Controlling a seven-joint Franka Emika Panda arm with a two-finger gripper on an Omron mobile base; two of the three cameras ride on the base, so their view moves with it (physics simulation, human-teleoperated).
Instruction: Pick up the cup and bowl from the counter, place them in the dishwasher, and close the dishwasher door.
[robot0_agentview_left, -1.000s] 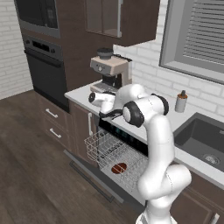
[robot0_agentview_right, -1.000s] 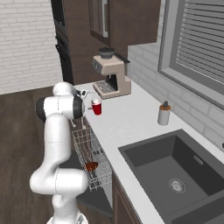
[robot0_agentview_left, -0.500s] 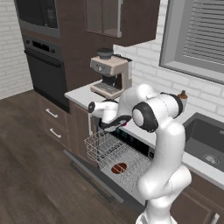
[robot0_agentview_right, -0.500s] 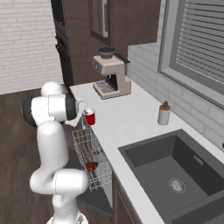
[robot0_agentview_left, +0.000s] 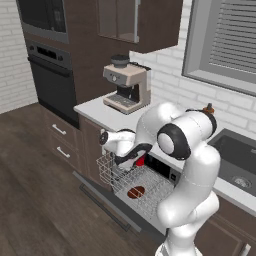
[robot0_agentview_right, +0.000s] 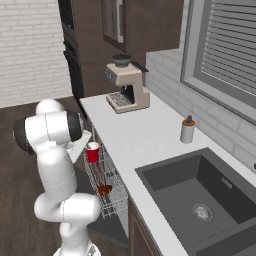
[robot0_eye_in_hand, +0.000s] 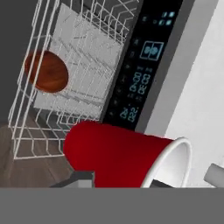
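My gripper is shut on the red cup, which hangs just above the far end of the dishwasher's pale wire rack. From the right base view the cup sits off the edge of the white counter, over the rack. The hand view has the cup lying sideways, white rim to the right. The reddish-brown bowl rests inside the rack; it also shows as the bowl and the bowl. The dishwasher door lies folded down, open.
The black control strip with lit marks runs under the counter edge. A coffee machine stands on the counter at the left, a soap bottle by the wall, and the dark sink to the right. A wall oven is further left.
The arm has swung the cup off the counter's edge, out and down, so it now hangs low over the dishwasher rack. The bowl in the rack has not moved.
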